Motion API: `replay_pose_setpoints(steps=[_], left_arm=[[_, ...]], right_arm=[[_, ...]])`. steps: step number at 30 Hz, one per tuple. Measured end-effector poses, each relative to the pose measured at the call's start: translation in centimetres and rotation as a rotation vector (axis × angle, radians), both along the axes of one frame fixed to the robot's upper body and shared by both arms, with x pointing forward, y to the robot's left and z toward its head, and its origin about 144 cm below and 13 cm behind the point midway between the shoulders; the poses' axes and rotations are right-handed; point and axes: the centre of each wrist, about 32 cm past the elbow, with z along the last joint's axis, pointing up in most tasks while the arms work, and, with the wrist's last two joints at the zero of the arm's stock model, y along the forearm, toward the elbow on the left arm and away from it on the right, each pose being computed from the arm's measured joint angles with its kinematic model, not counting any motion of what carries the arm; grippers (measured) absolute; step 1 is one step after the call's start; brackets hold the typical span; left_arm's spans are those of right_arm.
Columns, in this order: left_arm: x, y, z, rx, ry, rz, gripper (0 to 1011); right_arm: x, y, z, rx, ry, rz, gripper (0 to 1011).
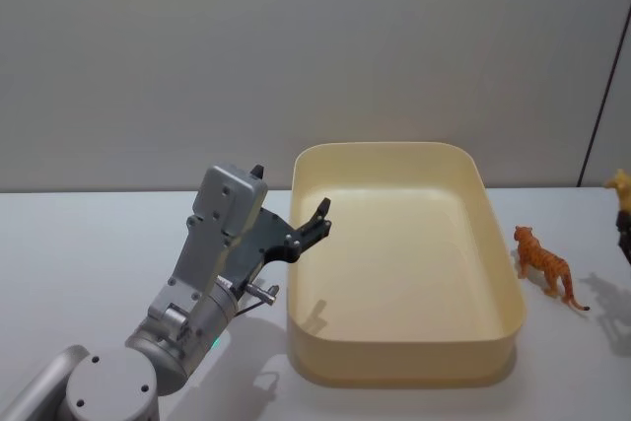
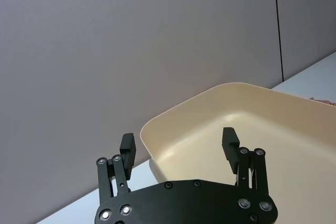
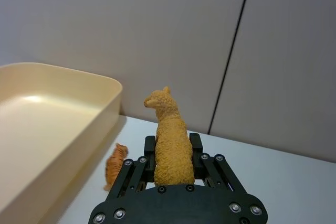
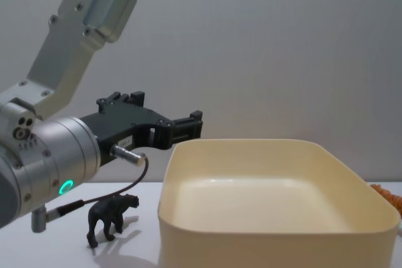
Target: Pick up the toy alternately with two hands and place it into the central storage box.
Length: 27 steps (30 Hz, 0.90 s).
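Observation:
The cream-yellow storage box (image 1: 503,273) stands mid-table with nothing inside. My left gripper (image 1: 317,218) hangs open over the box's left rim; its black fingers (image 2: 127,148) are spread wide with nothing between them. My right gripper (image 3: 172,146) is shut on a tan llama toy (image 3: 167,109), held upright above the table to the right of the box (image 3: 100,103). The llama (image 1: 618,182) also shows at the head view's right edge. An orange tiger toy (image 1: 547,263) stands on the table just right of the box. A black animal toy (image 4: 112,214) stands left of the box (image 4: 270,230), below the left arm.
A grey wall runs close behind the table. The left arm's silver body with its green ring light (image 4: 65,186) fills the near left. White tabletop (image 1: 89,244) lies bare on the far left.

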Motion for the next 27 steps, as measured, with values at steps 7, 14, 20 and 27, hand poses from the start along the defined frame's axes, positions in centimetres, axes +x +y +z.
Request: replay_pose_setpoints(steps=[7, 14, 20, 27], left_arm=[[0.0, 0.0, 0.0, 0.0, 0.0, 0.0, 1001], [0.0, 0.0, 0.0, 0.0, 0.0, 0.0, 1002], [0.0, 0.0, 0.0, 0.0, 0.0, 0.0, 1002], [0.0, 0.0, 0.0, 0.0, 0.0, 0.0, 1001]], right_arm=[[0.7, 0.9, 1.1, 0.029, 0.0, 0.086, 358], [2.4, 2.7, 1.7, 0.062, 0.017, 0.182, 358], [4.9, 5.2, 1.7, 0.092, 0.039, 0.268, 358], [8.3, 8.3, 1.7, 0.124, 0.059, 0.353, 503]])
